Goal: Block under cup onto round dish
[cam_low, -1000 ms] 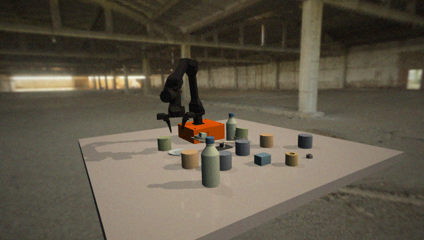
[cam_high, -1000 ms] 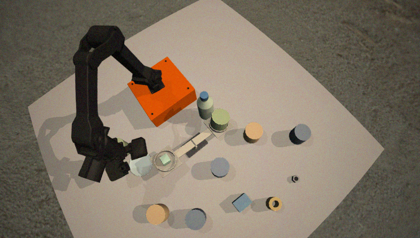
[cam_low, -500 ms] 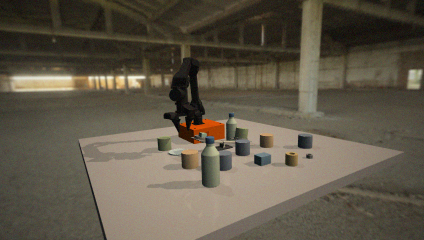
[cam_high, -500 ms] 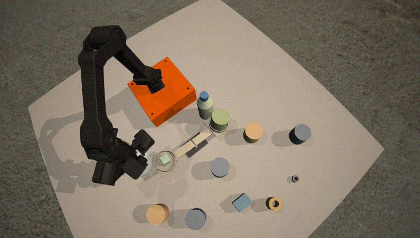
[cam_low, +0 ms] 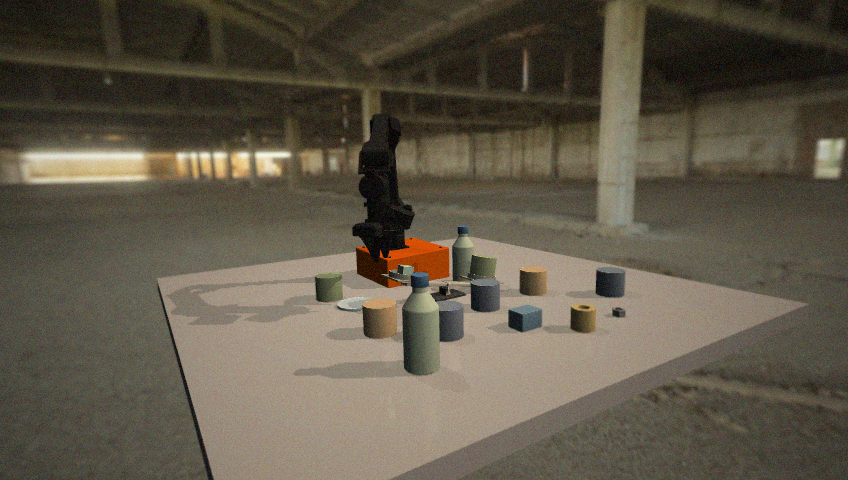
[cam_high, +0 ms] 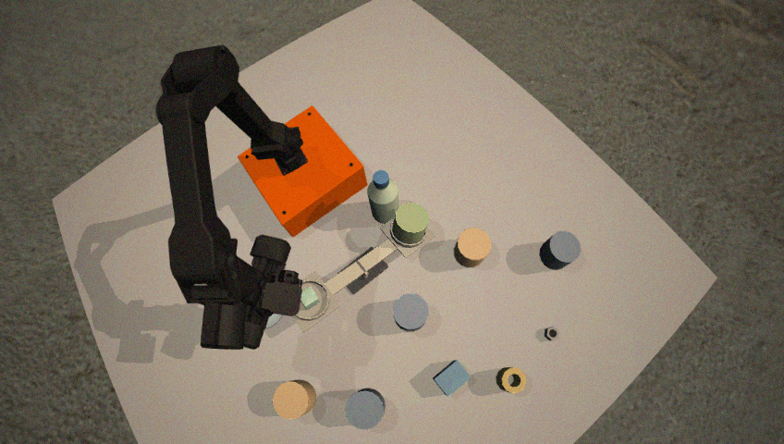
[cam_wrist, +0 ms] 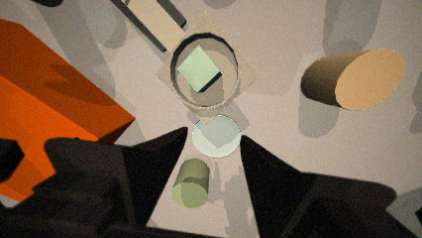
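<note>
Wrist view shows the gripper (cam_wrist: 212,144) half open, holding nothing, above the flat round dish (cam_wrist: 216,136); the top view hides that dish. The pale green block (cam_wrist: 198,68), square-faced, sits uncovered inside a ring on the balance pad.

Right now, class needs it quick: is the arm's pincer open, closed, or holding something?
Pincer: partly open, holding nothing; it hangs over the pale round dish, short of the pale green block.
</note>
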You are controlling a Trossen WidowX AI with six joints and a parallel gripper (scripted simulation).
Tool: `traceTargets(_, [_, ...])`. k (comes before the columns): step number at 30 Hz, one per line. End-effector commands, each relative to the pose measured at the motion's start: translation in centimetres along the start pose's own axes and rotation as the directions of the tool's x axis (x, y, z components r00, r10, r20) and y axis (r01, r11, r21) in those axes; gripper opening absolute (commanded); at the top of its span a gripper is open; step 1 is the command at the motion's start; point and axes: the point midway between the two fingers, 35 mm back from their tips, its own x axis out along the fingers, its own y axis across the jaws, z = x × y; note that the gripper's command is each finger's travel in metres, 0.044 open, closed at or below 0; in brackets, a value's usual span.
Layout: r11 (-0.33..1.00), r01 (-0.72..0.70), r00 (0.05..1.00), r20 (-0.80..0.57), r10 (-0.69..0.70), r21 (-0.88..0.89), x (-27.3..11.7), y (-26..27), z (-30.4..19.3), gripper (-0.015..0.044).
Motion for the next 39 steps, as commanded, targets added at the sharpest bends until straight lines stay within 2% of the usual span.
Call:
traceTargets(1, [0.994,-0.003,1.000,-0.006,0.002,-0.113,-0.2,0.2,0.7,0.0260])
traceTargets(11, [0.896,-0.014,1.000,-0.008,0.012,-0.444,-0.7,1.0,3.1,0.0260])
traceTargets(22, [0.671,-0.024,1.000,-0.013,0.021,-0.741,-1.3,2.0,5.5,0.0260])
traceTargets(39, [0.653,-0.024,1.000,-0.013,0.021,-0.757,0.8,2.1,5.6,0.0260])
